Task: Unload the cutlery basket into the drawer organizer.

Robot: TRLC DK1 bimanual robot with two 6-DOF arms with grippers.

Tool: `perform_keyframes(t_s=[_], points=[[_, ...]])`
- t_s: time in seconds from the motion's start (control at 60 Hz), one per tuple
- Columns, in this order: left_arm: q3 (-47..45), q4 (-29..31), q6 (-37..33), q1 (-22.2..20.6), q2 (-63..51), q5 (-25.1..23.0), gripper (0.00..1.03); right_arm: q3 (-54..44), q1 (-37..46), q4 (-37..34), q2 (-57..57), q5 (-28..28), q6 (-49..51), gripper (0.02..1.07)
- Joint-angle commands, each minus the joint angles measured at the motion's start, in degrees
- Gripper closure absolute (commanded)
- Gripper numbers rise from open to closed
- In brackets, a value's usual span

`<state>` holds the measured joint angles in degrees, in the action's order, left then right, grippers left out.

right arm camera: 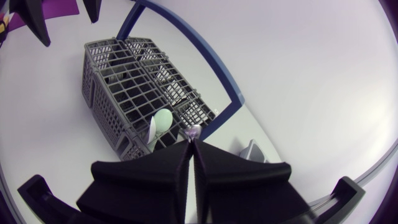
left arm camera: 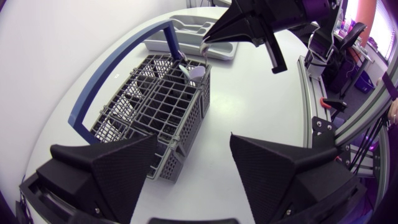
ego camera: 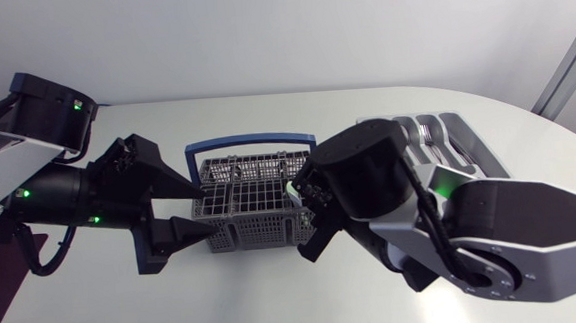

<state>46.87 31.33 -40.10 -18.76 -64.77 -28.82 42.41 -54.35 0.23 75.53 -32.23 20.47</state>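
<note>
A grey wire cutlery basket [ego camera: 254,206] with a blue handle [ego camera: 252,141] stands mid-table. At its right end my right gripper [ego camera: 307,206] is shut on the bowl end of a metal spoon standing in the end compartment. Beside it a pale green spoon [right arm camera: 161,122] stands bowl up. My left gripper [ego camera: 197,210] is open at the basket's left end, and the basket's corner [left arm camera: 169,167] lies between its fingers. The grey drawer organizer [ego camera: 472,142] lies at the back right with metal cutlery in it.
The white table [ego camera: 276,292] runs bare along its front and to the right of the basket. My right arm [ego camera: 493,229] crosses the table in front of the organizer. The blue handle [left arm camera: 311,93] runs beside the basket's far side in the left wrist view.
</note>
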Motion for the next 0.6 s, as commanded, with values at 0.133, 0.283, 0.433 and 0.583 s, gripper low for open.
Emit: perform_keyframes(t_s=[0.133,0.283,0.433,0.583], points=[[0.68,-0.57,1.16,-1.27,-0.53,0.17,0.18,2.15,-1.29,-1.46,-5.21,0.06,3.35,1.01],[1.64,-0.83,1.34,-3.12,-1.76,0.17,0.14,2.59,-1.29,-2.25,-9.61,1.38,5.63,1.01],[3.05,-1.54,2.30,-5.05,-2.20,0.17,0.11,2.59,-1.55,-3.04,-14.00,2.61,7.22,1.01],[5.95,-1.62,3.27,-7.08,-3.78,-0.89,0.11,3.64,-1.64,-5.68,-19.36,5.69,7.92,1.01]])
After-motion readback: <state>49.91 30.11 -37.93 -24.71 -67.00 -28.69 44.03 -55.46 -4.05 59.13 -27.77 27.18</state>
